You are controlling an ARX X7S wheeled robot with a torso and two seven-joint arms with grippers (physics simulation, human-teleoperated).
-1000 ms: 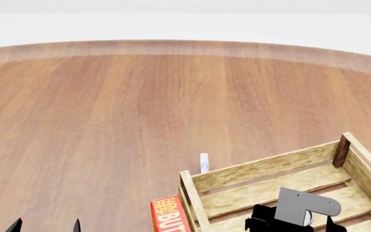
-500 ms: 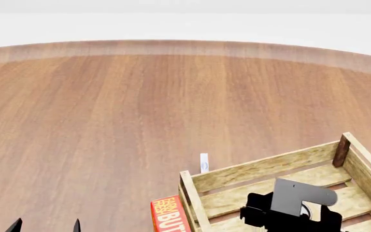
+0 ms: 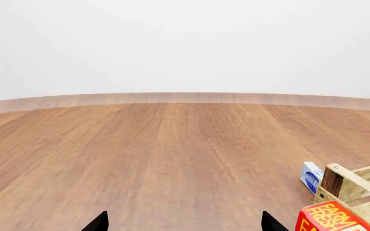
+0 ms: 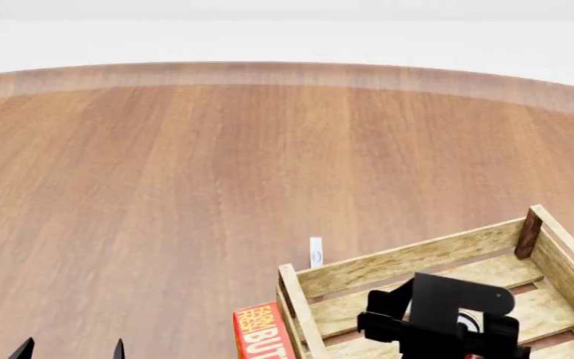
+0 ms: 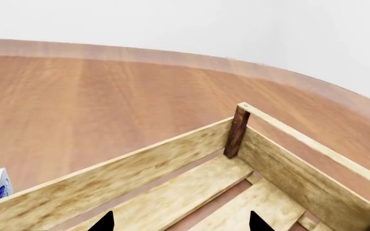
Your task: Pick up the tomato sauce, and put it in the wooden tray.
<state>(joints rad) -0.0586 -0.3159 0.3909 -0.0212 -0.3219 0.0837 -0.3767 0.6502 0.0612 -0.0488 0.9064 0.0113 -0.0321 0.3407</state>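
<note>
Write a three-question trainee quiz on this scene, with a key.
1. True or false: the butter box lies inside the tray.
2. What shows between the fingers of the right tool? A: a can. B: nothing. C: a bottle.
3. Fill in: the white-and-blue carton stands ___ the tray (inside or outside).

Key: 1 false, it lies on the table beside the tray. 2 B. 3 outside.
</note>
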